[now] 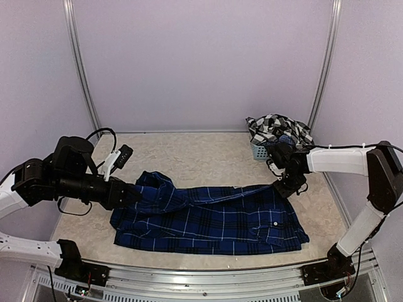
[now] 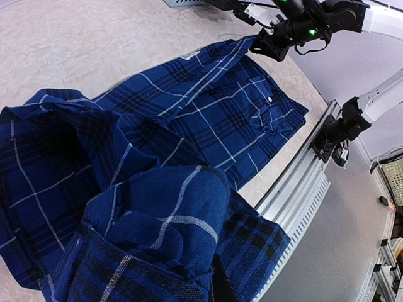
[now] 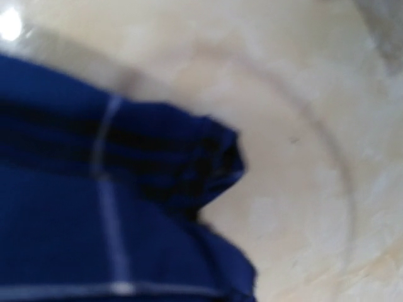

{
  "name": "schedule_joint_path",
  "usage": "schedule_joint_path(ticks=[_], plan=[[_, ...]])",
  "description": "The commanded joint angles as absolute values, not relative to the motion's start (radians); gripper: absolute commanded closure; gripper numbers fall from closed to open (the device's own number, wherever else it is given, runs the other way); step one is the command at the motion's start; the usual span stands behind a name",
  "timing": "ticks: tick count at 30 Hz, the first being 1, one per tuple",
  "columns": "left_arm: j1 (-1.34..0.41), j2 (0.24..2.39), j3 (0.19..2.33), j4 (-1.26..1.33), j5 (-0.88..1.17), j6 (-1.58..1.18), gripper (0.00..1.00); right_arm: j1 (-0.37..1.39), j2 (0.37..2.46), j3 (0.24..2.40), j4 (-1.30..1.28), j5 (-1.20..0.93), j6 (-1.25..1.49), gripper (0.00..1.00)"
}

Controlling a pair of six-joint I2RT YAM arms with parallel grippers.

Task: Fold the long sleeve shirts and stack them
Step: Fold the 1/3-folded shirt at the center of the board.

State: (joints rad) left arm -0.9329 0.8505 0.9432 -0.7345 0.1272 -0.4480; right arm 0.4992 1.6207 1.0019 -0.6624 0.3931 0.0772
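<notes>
The navy shirt [image 1: 214,220] is spread across the lower middle of the frame on the table [image 1: 189,154]. Its left part is bunched and raised at the left claw [image 1: 128,192]. That claw is judged to be closed on the cloth, since folds are heaped right over it in the left wrist view. The right claw [image 1: 284,187] is set at the shirt's upper right corner. Whether it is clamped on the cloth cannot be told, as its wrist view is blurred and no fingers are shown.

For a clean fold, the gathered left side is best carried rightward over the body while the far corner is pinned, so that the edge is laid straight and no wrinkles are trapped. The bunching at the left claw should be shaken out first.

The checked shirt [image 1: 277,129] is heaped on the basket [image 1: 258,151] at upper right, just behind the right claw. It could be snagged if that arm is swung back.
</notes>
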Motion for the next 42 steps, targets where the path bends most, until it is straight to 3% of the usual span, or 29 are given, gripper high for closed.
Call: schedule_joint_path(ticks=[1,6,16,23,33,42], plan=[[-0.943,0.849,0.972,-0.759,0.177,-0.438,1.0,0.527,1.588,1.015,-0.744,0.327,0.104,0.81],[-0.954,0.87,0.988,-0.801,0.196,-0.43,1.0,0.552,1.538,1.034,-0.795,0.176,0.127,0.75],[-0.962,0.885,1.065,-0.879,0.201,-0.402,1.0,0.567,1.461,1.086,-0.85,0.074,0.151,0.51],[-0.96,0.889,1.083,-0.915,0.145,-0.395,1.0,0.568,1.487,1.14,-0.851,0.185,0.166,0.49],[-0.959,0.875,1.113,-0.967,0.082,-0.395,1.0,0.567,1.435,1.184,-0.777,0.116,0.173,0.52],[-0.959,0.895,1.065,-0.936,0.104,-0.379,1.0,0.563,1.566,1.094,-0.681,0.08,0.223,0.53]])
